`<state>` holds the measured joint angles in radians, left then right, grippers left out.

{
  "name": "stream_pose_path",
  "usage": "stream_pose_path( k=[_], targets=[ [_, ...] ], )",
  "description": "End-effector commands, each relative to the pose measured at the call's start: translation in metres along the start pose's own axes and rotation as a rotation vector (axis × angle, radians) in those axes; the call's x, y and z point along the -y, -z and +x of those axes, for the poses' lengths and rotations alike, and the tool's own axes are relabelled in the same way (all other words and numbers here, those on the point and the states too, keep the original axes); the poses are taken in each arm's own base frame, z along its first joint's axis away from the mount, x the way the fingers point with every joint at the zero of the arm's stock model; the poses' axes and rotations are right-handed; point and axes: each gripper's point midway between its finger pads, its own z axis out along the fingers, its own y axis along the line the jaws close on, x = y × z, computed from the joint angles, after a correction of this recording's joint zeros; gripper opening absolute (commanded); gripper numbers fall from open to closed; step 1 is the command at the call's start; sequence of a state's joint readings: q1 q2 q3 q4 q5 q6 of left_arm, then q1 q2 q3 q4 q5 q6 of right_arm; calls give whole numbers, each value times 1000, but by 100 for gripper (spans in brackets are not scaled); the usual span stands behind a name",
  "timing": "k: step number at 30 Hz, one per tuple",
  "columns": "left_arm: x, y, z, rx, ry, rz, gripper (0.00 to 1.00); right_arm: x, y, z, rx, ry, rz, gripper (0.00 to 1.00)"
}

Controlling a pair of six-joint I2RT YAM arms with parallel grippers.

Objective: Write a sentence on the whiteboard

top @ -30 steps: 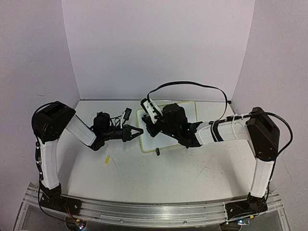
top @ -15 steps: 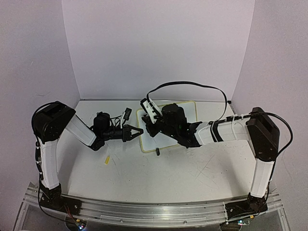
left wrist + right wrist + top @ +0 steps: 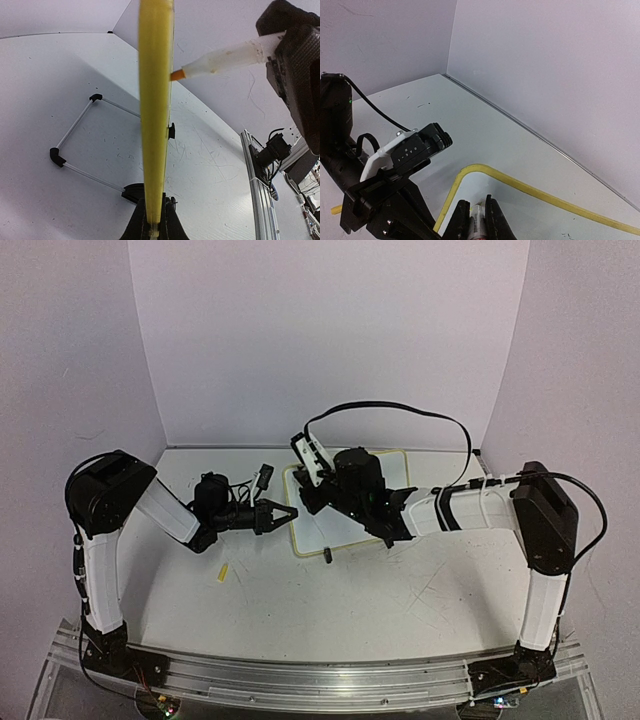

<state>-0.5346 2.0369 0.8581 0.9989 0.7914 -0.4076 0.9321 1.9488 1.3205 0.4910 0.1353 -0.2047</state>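
The whiteboard, white with a pale yellow rim, stands upright mid-table. My left gripper is shut on its left edge. In the left wrist view the rim runs edge-on up from the shut jaws, with a black clip foot beside it. My right gripper is in front of the board's upper left corner, shut on a white marker. The marker's orange tip meets the board beside the rim. In the right wrist view the rim's rounded corner lies just ahead of the jaws.
A small yellow piece lies on the table near the left arm. A second black clip foot sits at the board's lower edge. A thin wire frame with black corners rests beside the board. Walls close the back and sides.
The right gripper with the marker has shifted slightly toward the board's upper edge. The left gripper and the board have stayed put.
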Motion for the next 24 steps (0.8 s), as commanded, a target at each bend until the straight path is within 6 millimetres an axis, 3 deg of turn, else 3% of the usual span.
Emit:
stream_pose_path(
  k=[1,24],
  targets=[
    [-6,3,0,-13,-7,-41,0,22,-2,-19,51,-12,87,0],
    [-6,3,1,-15,-7,-41,0,39,16,3,-1,-21,156,0]
  ],
)
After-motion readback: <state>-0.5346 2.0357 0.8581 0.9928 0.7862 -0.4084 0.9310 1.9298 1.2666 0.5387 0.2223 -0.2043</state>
